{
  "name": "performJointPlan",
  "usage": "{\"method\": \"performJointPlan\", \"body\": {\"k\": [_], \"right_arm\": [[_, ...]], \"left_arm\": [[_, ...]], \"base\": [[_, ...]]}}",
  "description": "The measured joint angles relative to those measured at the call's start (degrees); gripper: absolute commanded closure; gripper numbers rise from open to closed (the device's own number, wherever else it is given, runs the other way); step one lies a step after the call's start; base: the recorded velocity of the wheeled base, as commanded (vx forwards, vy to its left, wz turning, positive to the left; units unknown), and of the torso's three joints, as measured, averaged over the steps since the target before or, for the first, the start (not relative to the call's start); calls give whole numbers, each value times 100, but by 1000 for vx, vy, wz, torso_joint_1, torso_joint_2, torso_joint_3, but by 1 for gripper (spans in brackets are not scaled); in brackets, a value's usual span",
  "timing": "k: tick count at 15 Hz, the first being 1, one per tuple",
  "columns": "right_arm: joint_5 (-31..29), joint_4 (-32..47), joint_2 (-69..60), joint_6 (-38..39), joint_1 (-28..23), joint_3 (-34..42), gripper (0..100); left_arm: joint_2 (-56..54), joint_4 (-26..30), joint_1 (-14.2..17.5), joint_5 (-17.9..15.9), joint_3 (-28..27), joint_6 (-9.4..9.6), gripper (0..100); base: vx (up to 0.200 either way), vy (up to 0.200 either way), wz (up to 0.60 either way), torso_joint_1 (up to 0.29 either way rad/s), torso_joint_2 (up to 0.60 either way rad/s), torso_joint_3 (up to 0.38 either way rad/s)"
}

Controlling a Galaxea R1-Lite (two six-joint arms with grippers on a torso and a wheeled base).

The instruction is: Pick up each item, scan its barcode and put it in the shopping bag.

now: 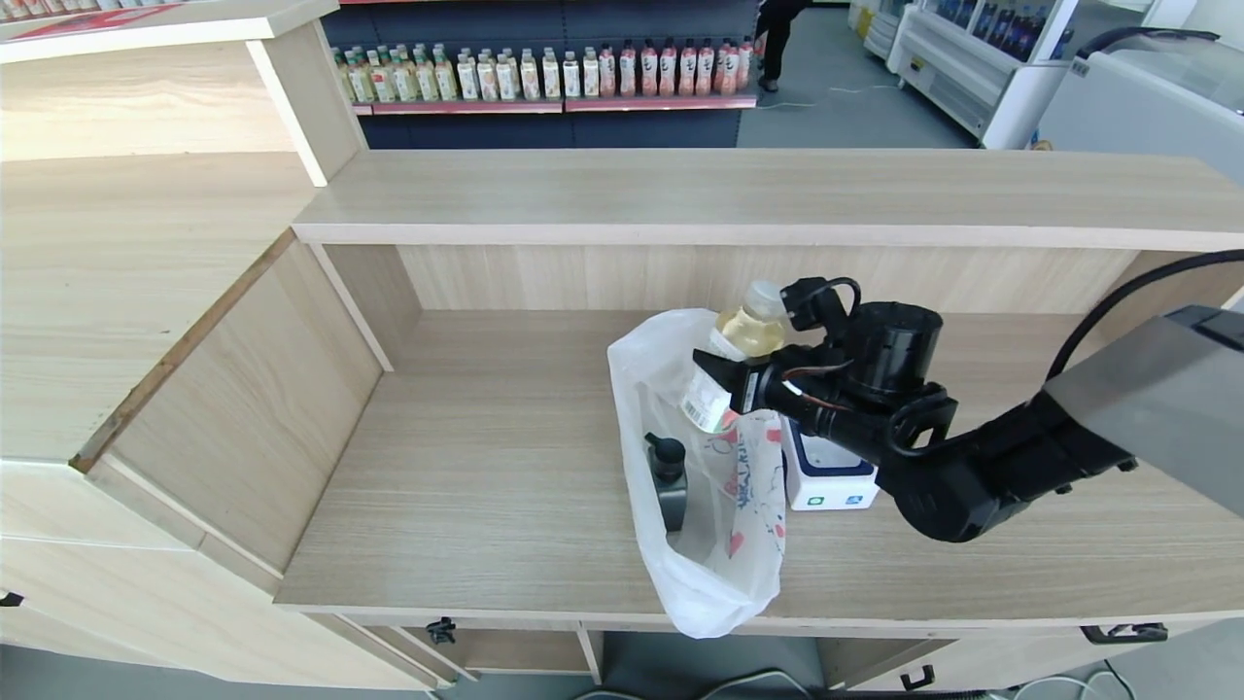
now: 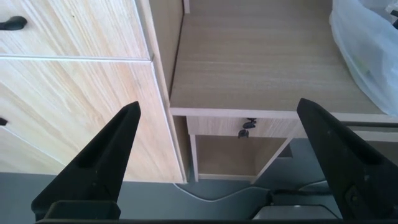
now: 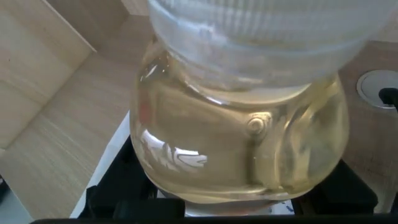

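Hanging out in front of the counter (image 2: 261, 62), on the near side of the shopping bag (image 1: 637, 389), L gripper (image 2: 219, 106) has its fingers spread wide w/ nothing betw them; past it, bag's side is cut off at the frame edge.

Bag: thin white plastic w/ red-blue print, lying on counter, closed end drooping over the near edge, mouth open.

Inside bag, about mid-length: dark pump bottle (image 1: 668, 481), lower half veiled by plastic.

Just R of bag: white scanner box (image 1: 826, 481). Upper part hidden by R arm, near corner behind bag; touching bag or not, can't tell.

Over bag's far end: R gripper (image 1: 724, 381) pinching bottle (image 1: 750, 331) round its middle. Bottle is clear w/ pale yellow liquid and a pale cap, tilted w/ cap pointing away from bag. Barcode label at its lower end overlaps bag rim; inside the mouth or just above it, can't tell.

R wrist cam: bottle v. close, cap cut off, fingers just dark edges beneath it.

Behind bag: counter's back wall and raised ledge (image 1: 758, 194). Well beyond: shop shelf of drink bottles (image 1: 544, 76), chest freezers (image 1: 982, 68).
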Motion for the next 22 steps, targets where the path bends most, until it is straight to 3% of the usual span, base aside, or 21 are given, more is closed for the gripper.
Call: {"method": "performJointPlan", "body": {"k": [15,16,22], "right_arm": [[-40,-485,924,-905,-16,1,100],[-44,-490,940,-902,-20,1,0],[17,-936,942,-550,20,6,0]], "left_arm": [[0,-2,2,0,0,7,0],[0,-2,2,0,0,7,0],[0,-2,2,0,0,10,0]], "base": [[0,0,0,0,0,0],[0,0,0,0,0,0],[0,0,0,0,0,0]]}}
